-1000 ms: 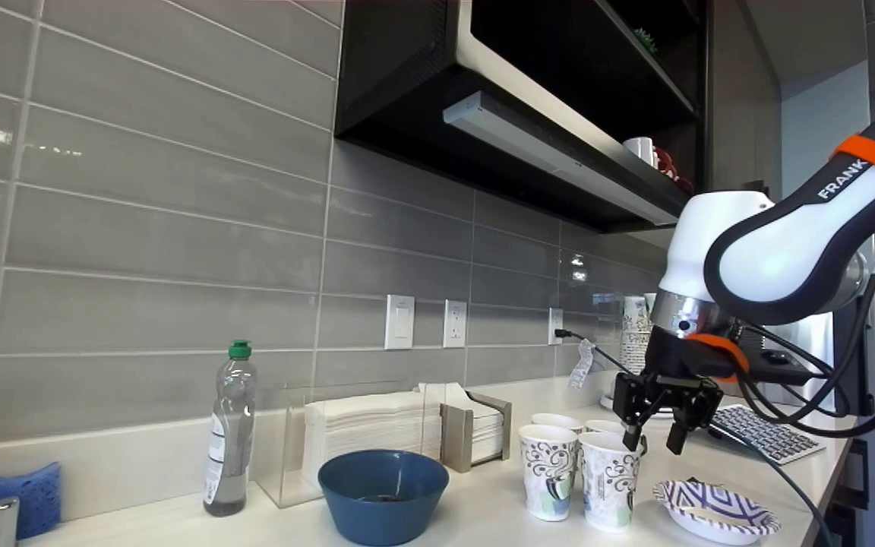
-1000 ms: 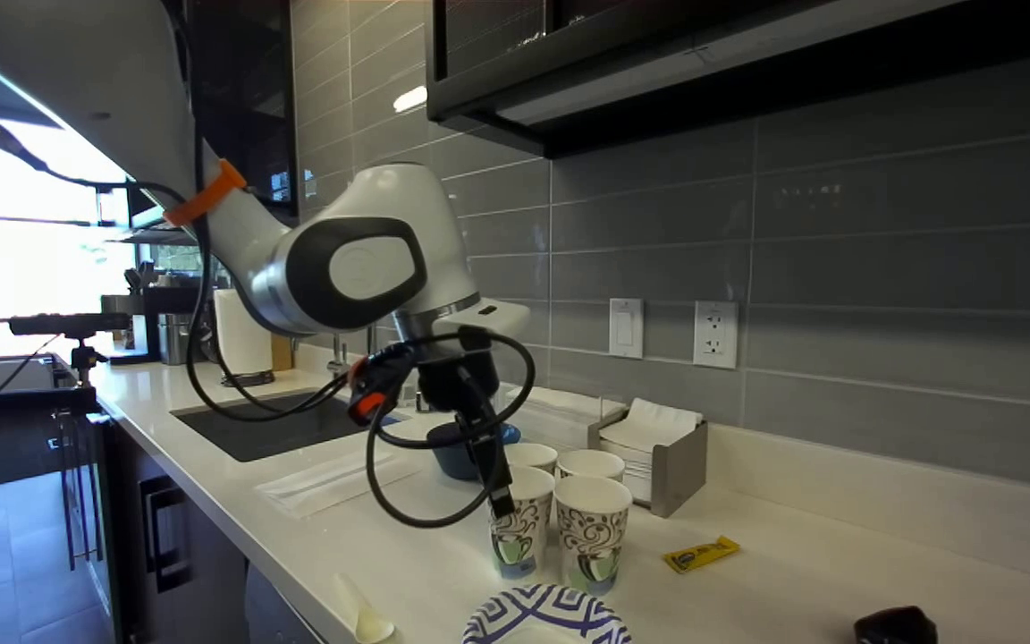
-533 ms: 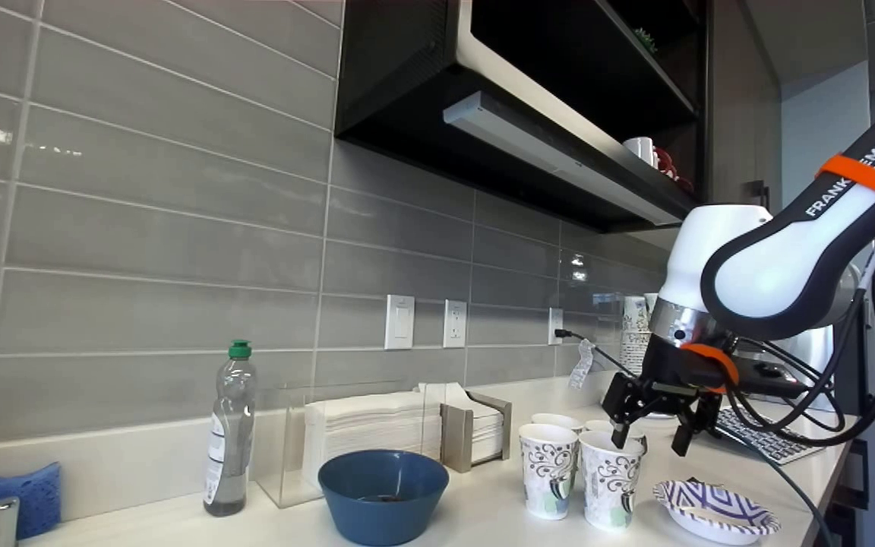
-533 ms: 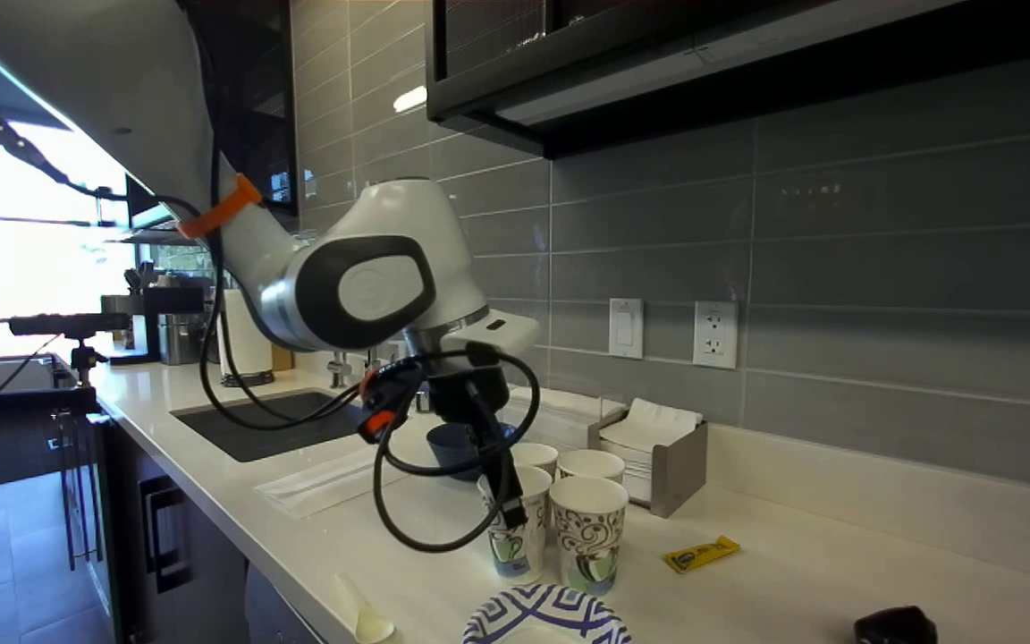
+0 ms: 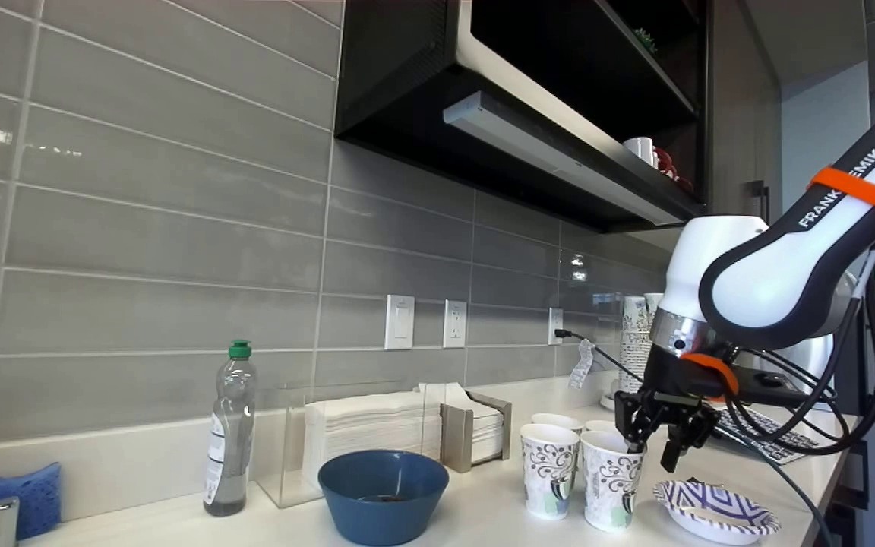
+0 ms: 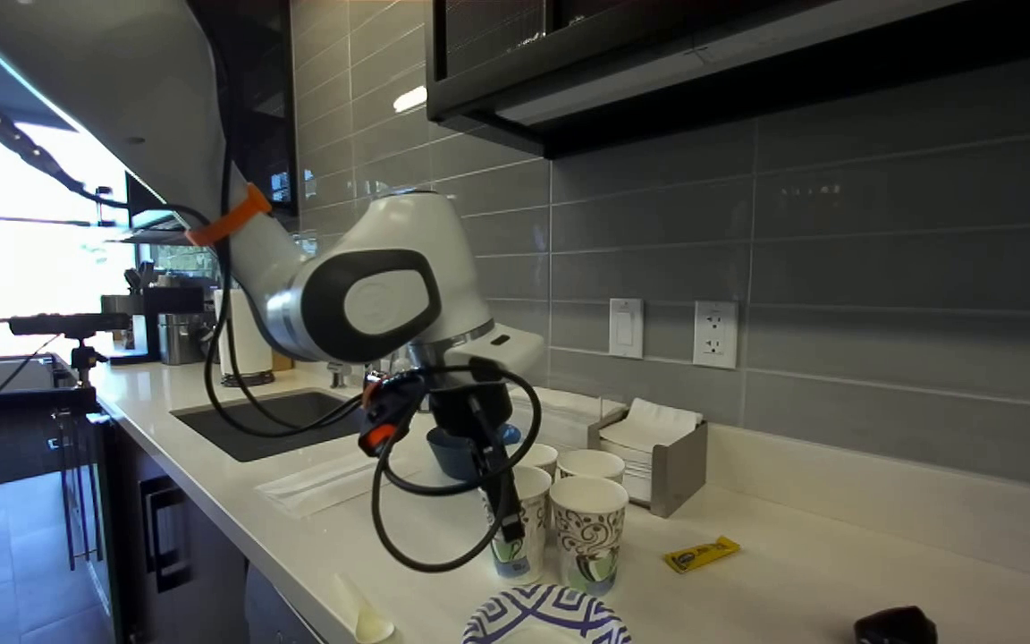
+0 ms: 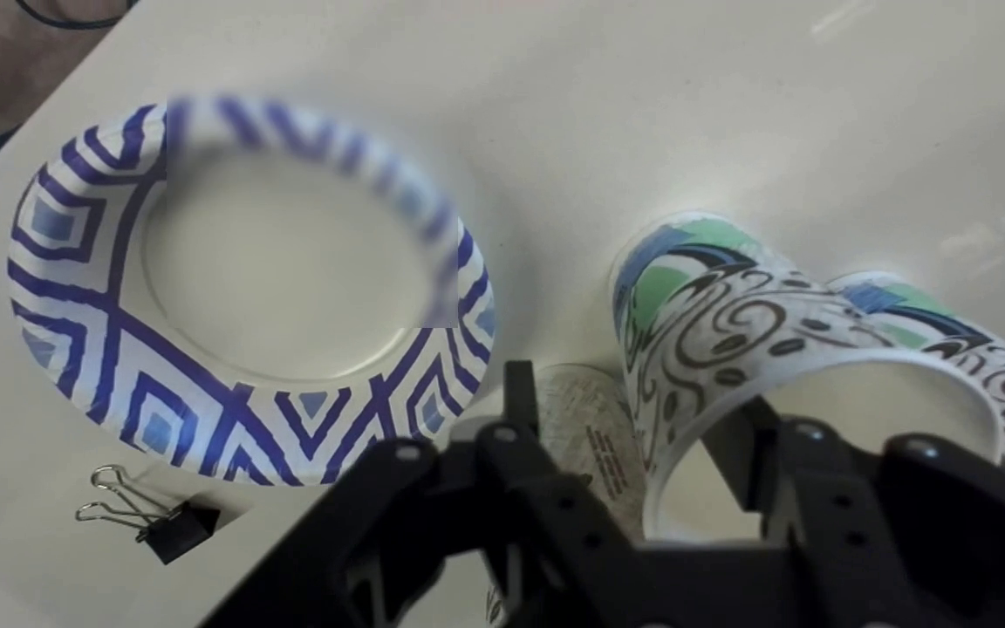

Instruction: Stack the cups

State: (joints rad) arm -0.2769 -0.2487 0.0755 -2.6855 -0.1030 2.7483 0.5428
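Below and beside the claw [image 7: 633,419] stand four clustered cups [image 5: 549,472], long axes vertical. The claw's fingers are spread, holding nothing; in the wrist view the rim of one cup [image 7: 764,336] shows between them, likely what the grip turns on. Across the claw lie one patterned bowl [image 7: 280,288] and one clip [image 7: 175,529]; past the cups, one blue bowl [image 5: 383,516].

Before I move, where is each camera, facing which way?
An exterior view: low, nearer the blue bowl, facing wall and cups; arm enters right.
An exterior view: nearer the patterned bowl, facing toward the sink; arm enters upper left.
Wrist view: wrist-mounted, facing down on cups; end effector at bottom.
Both exterior views share cups and arm.
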